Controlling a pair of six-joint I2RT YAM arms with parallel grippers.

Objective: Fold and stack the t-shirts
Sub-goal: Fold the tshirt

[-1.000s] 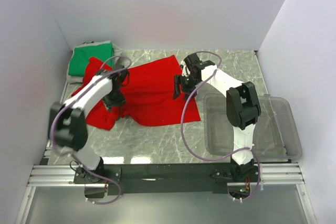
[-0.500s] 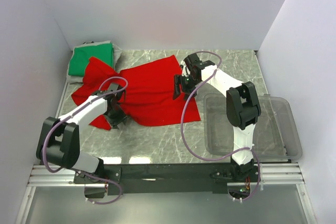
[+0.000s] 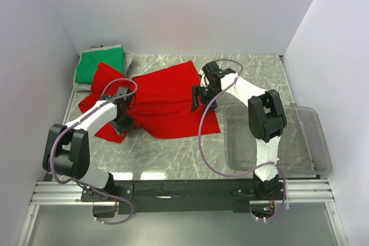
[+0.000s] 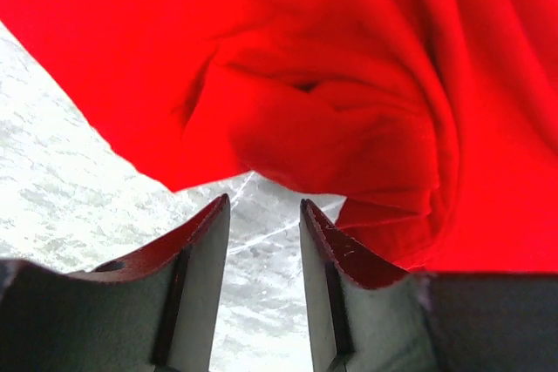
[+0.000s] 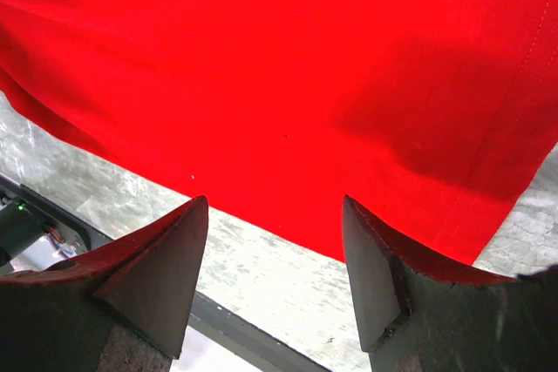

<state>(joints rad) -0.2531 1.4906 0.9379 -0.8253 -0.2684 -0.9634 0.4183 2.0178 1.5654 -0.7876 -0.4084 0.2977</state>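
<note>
White walls (image 3: 184, 10) box your grey marble table (image 3: 173, 154). Your left gripper (image 4: 264, 215) and right gripper (image 5: 275, 215) gape empty at the red t-shirt (image 3: 167, 96).

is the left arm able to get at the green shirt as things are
Probably yes: the green shirt lies in the far left corner, on that arm's side, its top bare; the left gripper is open and empty.
</note>
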